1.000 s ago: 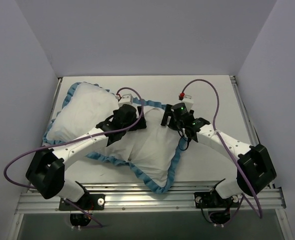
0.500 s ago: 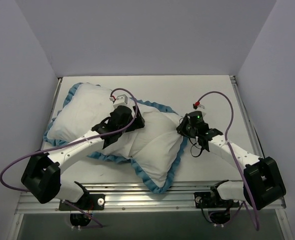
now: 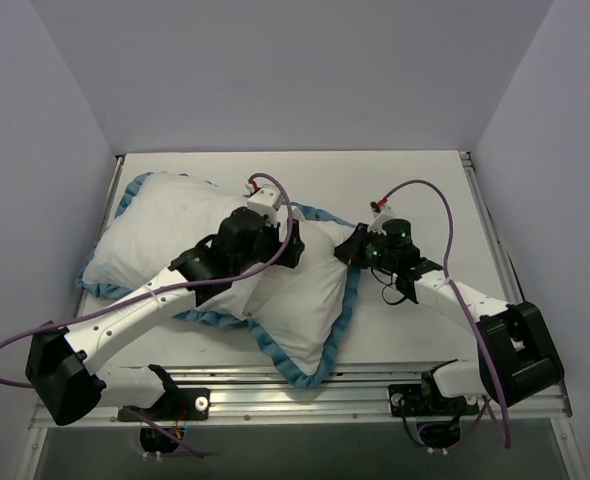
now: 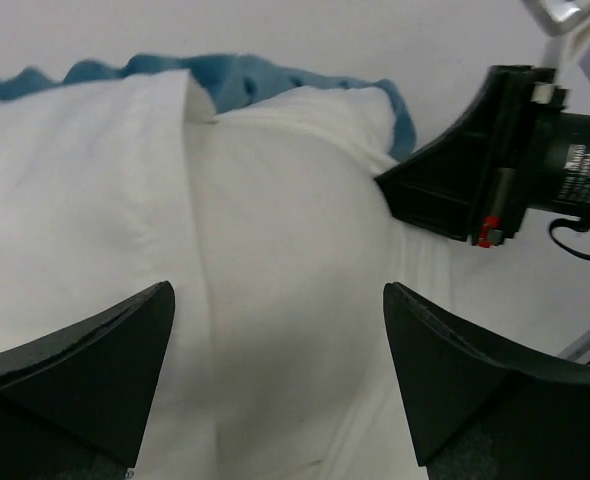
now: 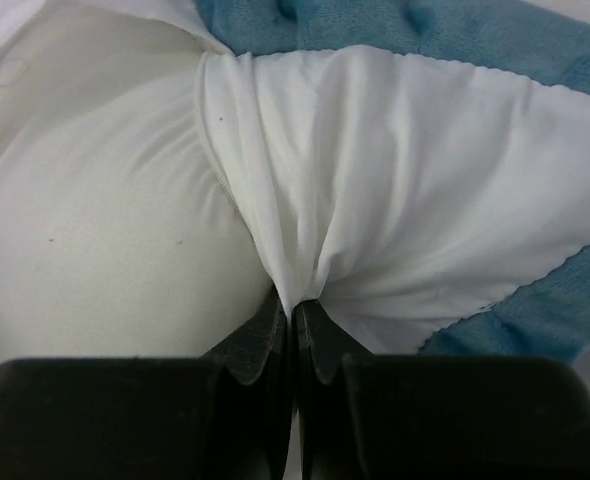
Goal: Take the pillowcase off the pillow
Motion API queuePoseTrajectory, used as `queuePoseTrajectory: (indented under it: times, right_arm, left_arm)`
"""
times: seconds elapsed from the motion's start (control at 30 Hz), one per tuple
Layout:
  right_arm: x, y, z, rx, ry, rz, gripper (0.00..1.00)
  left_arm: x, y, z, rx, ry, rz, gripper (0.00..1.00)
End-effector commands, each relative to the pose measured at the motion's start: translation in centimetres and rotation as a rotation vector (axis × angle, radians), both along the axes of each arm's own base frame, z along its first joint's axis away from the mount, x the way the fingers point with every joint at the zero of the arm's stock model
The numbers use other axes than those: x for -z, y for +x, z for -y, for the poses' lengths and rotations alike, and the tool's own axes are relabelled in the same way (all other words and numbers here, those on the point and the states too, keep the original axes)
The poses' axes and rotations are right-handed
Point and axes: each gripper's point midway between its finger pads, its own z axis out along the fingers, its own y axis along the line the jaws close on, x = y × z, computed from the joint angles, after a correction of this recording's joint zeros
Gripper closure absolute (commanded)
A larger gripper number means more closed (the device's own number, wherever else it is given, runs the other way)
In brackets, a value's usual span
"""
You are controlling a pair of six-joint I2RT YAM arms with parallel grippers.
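The pillowcase (image 3: 347,312) lies across the table, white inside showing and blue ruffle around its rim. The plump white pillow (image 3: 310,275) bulges out of it in the middle. My left gripper (image 3: 275,245) hovers open over the pillow (image 4: 275,200); its fingers (image 4: 95,360) stand wide apart with nothing between them. My right gripper (image 3: 353,248) sits at the pillowcase's right edge. In the right wrist view it (image 5: 293,305) is shut on a pinched fold of the thin white pillowcase fabric (image 5: 395,180), next to the pillow (image 5: 95,220). The blue ruffle (image 5: 395,25) runs just behind.
White walls close in the table (image 3: 425,180) at the back and both sides. A metal rail (image 3: 305,395) runs along the near edge. Purple cables (image 3: 430,205) loop off both arms. The right arm's wrist (image 4: 475,170) shows in the left wrist view.
The right gripper has gone from open to shut, pinching the pillowcase fabric at its right edge. The left arm has shifted right over the pillow, still open. The bedding has shifted slightly.
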Motion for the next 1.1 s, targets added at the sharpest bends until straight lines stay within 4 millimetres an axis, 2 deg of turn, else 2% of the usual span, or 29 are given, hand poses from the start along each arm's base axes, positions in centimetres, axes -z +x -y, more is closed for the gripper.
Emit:
queuePoseTrajectory:
  times: [0.0,0.03,0.07,0.1,0.13,0.17,0.23,0.27,0.3,0.33,0.37,0.5,0.57,0.7,1.07]
  right_arm:
    - [-3.5,-0.9,-2.9,-0.165,0.108,0.104,1.0]
    - [-3.6,-0.8,-2.9,-0.166,0.109,0.11,1.0]
    - [-3.8,-0.8,-2.9,-0.167,0.112,0.113,1.0]
    - [-4.0,-0.9,-3.0,-0.168,0.114,0.117,1.0]
    - [-4.1,-0.9,-3.0,-0.172,0.114,0.121,1.0]
    - [-4.2,-0.9,-3.1,-0.175,0.113,0.124,1.0]
    - [-4.3,-1.0,-3.1,-0.181,0.108,0.131,1.0]
    - [-4.2,-1.1,-3.2,-0.183,0.101,0.132,1.0]
    - [-4.3,-1.1,-3.1,-0.179,0.092,0.137,1.0]
    - [-4.2,-1.1,-3.1,-0.177,0.082,0.132,1.0]
    - [-4.2,-1.0,-3.0,-0.173,0.07,0.134,1.0]
    - [-4.2,-1.0,-2.9,-0.164,0.019,0.151,1.0]
    - [-4.1,-1.0,-2.8,-0.161,0.003,0.153,1.0]
    - [-4.0,-1.0,-2.8,-0.153,-0.014,0.157,1.0]
    - [-4.1,-0.9,-2.7,-0.131,-0.08,0.18,1.0]
  left_arm:
    - [-6.2,-0.1,2.2,0.136,0.058,0.184,0.06]
    - [-6.7,-0.1,2.6,0.134,0.074,0.199,0.06]
    - [-6.1,0.2,2.9,0.135,0.106,0.191,0.06]
    - [-7.1,0.6,3.4,0.135,0.108,0.212,0.06]
    - [-7.0,1.0,3.5,0.121,0.122,0.212,0.06]
    - [-5.7,1.5,3.9,0.116,0.153,0.189,0.06]
    - [-5.6,2.2,4.2,0.094,0.175,0.172,0.06]
    - [-4.2,2.7,4.8,0.082,0.201,0.139,0.06]
    - [-3.7,3.0,4.9,0.07,0.219,0.121,0.06]
    - [-4.3,3.4,5.2,0.061,0.217,0.12,0.06]
    - [-2.5,3.6,5.3,0.054,0.266,0.079,0.06]
    - [-0.6,4.2,6.2,0.034,0.298,0.009,0.06]
    - [0.2,4.3,6.6,0.031,0.307,-0.016,0.06]
    - [1.9,4.2,6.0,-0.001,0.347,-0.068,0.06]
    - [6.7,1.7,5.4,0.02,0.412,-0.206,0.05]
